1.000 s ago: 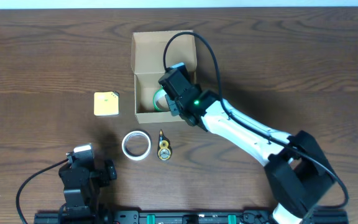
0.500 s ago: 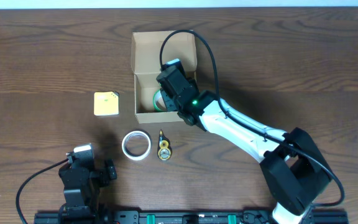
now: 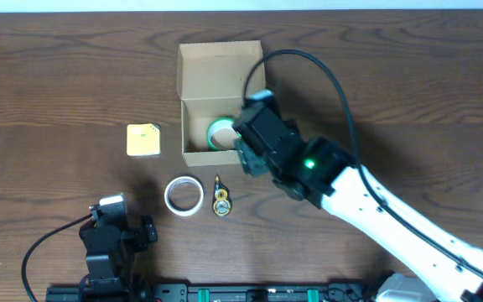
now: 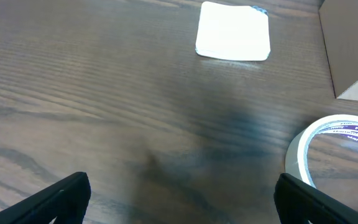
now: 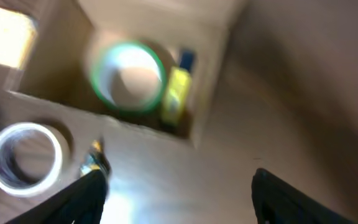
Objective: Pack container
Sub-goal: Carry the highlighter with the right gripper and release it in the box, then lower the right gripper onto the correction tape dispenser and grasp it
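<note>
The container is a tan cardboard box lying open at the back middle of the table, its lid flap folded away. A green tape roll lies inside it, beside a yellow item. In the right wrist view the green tape roll is free of my fingers. My right gripper hovers open and holds nothing, above the table just past the container's front right corner. My left gripper stands wide open over bare wood at the front left, with nothing between its jaws.
A white tape roll and a small yellow-and-black item lie in front of the container. A yellow square pad sits left of it. The right arm crosses the table's right half. The left arm rests at the front edge.
My right gripper has opened, left the yellow item in the container, and pulled back toward the box's front right corner. The left arm has not moved.
</note>
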### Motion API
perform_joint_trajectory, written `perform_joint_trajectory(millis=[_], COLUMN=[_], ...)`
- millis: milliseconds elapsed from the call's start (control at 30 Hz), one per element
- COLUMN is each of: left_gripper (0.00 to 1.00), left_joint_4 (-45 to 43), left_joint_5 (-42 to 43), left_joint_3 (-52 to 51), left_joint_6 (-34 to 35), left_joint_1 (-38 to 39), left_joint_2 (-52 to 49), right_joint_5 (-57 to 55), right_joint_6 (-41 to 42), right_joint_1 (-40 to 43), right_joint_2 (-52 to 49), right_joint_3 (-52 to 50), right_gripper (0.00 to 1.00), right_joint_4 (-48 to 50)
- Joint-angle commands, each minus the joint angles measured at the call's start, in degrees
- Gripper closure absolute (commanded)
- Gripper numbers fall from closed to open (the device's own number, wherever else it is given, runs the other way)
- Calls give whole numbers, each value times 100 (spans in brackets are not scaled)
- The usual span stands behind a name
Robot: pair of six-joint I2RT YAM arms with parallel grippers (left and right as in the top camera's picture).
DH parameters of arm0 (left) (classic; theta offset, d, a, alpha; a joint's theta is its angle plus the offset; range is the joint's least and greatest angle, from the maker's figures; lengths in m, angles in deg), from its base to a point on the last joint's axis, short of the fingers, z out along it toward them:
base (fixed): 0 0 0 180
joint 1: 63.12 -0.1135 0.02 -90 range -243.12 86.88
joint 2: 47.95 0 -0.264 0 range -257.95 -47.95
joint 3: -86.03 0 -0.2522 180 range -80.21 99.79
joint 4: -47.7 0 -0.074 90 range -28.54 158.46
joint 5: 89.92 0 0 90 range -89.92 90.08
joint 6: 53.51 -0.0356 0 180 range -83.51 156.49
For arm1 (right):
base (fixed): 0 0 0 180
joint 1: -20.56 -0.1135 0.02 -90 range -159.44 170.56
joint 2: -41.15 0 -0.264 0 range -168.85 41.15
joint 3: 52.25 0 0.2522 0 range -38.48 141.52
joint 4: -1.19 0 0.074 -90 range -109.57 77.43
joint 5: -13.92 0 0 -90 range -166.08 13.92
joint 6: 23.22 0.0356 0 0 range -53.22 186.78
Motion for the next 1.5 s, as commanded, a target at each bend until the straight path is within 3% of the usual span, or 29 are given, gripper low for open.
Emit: perform_joint_trajectory(millis=[0,133,333,467,700,1133,1467], left_gripper=[5,5,5,5,5,5,5], left_joint_4=[90,90,90,90,90,90,90], left_joint_5=[-79,-79,-79,-79,-79,-79,-79], left_joint_3=[-103,-103,-103,-103,-103,-105,-103], left_joint_6=[-83,-83,-83,-83,-83,-83,-83], left_joint_1=[24,24,24,24,24,24,24], left_joint_2=[28,28,28,28,28,28,28], right_joint_5=[-190,-57,50,66,109,87,98], right_joint_6=[1244,2142,2586,3150,4144,4485,4483], right_joint_1=[-87,-660,-1694,-1880,-1878,-1790,-1617], right_joint_2=[-9,-4,-109,-490,-1445,-2081,-2455], right_joint_3=[-214,-920,-1377,-1384,-1384,-1384,-1384], right_gripper=[24,22,15,4,3,2,11], right_joint_4=[-535,-511,634,968,1432,2092,2374])
